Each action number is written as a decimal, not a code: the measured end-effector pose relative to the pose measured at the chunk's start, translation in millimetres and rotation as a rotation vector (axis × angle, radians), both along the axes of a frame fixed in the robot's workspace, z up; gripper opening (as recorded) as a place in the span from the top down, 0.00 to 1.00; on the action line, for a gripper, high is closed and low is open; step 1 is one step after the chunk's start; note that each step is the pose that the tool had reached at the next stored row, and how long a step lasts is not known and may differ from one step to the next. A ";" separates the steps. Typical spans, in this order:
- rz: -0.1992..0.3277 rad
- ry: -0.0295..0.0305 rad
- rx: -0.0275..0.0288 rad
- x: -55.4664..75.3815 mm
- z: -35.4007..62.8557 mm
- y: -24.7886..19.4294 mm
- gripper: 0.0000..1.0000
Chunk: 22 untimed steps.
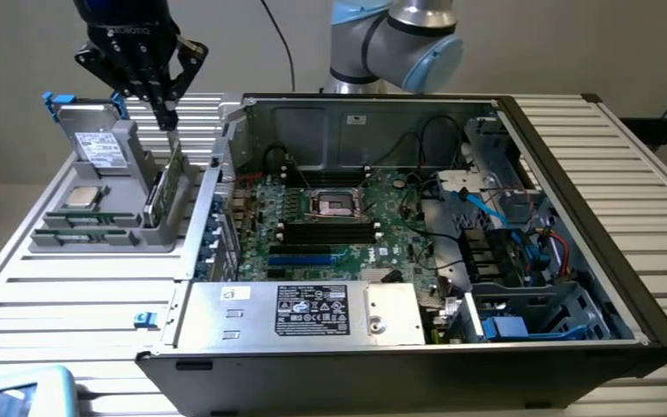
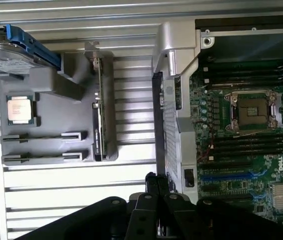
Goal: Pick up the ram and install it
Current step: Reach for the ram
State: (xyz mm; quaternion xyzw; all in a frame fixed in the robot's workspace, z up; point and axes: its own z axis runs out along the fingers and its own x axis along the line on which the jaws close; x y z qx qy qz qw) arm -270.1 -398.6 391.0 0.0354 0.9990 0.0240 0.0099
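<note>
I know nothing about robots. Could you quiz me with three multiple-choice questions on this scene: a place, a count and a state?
1. The ram is: A flat on the grey tray; B on edge in that tray; C lifted clear.
2. How many processor chips lie on the tray? A one; B two; C four.
3. The end effector is: A wide open; B shut on the ram; C shut, empty.
Answers: B, it stands in a tray groove; A, one silver square lies there; C, it is closed off to one side of the ram, gripping nothing.
</note>
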 end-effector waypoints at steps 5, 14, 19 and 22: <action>0.000 0.0000 0.0000 -22.4 -0.7 0.1 0.89; 0.000 0.0000 0.0000 -63.3 -3.0 0.4 0.89; 0.001 0.0000 0.0000 -86.2 -4.7 0.4 0.89; 0.001 0.0002 0.0000 -99.8 -5.4 0.4 0.89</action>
